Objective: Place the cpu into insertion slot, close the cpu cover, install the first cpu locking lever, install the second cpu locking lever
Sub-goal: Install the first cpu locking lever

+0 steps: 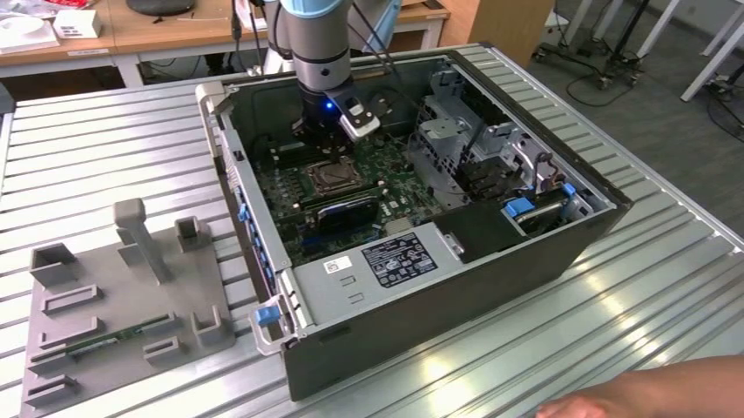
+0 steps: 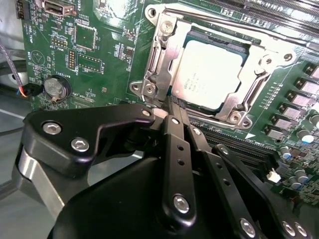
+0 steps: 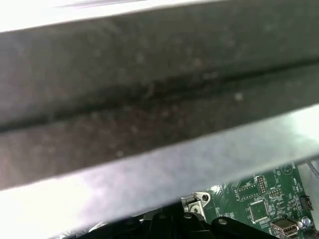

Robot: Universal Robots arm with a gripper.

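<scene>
cpu (image 2: 209, 74) sits flat in the insertion slot (image 2: 214, 118), silver top showing through the cut-out of the cpu cover (image 2: 173, 52), which lies shut over it, so placing and closing look done

Far locking lever (image 2: 224, 22) lies flat along the socket edge next to the memory slots (image 2: 269, 7). Side locking lever (image 2: 160, 79) runs along the cover flank nearest the gripper, down to the socket corner

gripper (image 2: 170, 110): fingers drawn together, nothing visible between them, tips right at that corner on or just over the side lever's end. Reads as a pressing pose on the lever rather than a grasp; actual contact can't be told

In the exterior view the gripper (image 1: 328, 138) hangs inside the open computer case (image 1: 348, 296), just above the insertion slot (image 1: 329, 178)

cpu lies just beyond the fingertips, apart from them, pinned under the cover
</scene>
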